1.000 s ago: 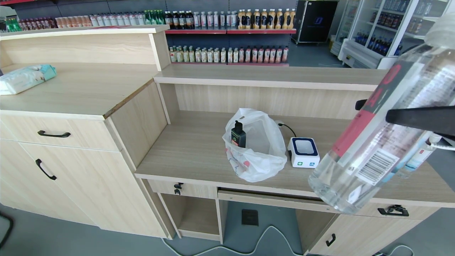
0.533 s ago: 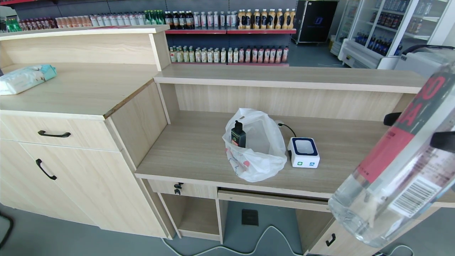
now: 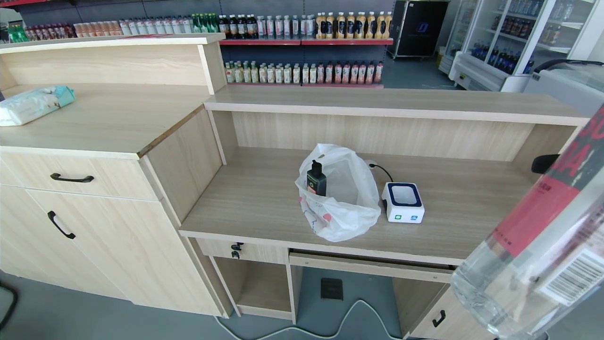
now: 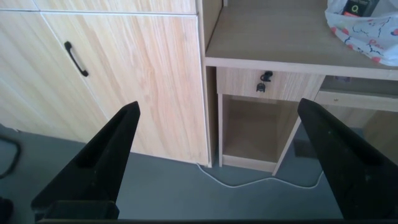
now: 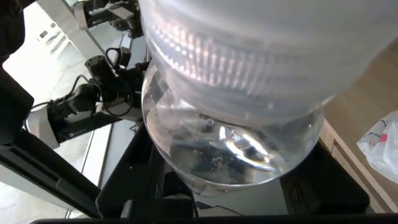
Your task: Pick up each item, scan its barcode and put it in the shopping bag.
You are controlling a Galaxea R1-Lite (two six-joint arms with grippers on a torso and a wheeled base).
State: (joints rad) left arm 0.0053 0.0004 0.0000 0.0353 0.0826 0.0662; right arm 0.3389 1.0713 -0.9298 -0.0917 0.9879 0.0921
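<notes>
On the table point(image 3: 255, 198) the shopping bag point(image 3: 347, 215), a small bottle point(image 3: 316, 179) upright in it, sits just left of the scanner point(image 3: 402, 202), with the large bottle point(image 3: 542, 245) tilted at far right.

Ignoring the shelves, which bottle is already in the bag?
The small dark bottle with the black cap, standing inside the white shopping bag. The large clear bottle with the red label is aloft at the right.

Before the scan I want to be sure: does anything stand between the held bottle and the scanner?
Nothing visible does. The bottle hangs to the right of the scanner, with only the desk surface between them.
</notes>
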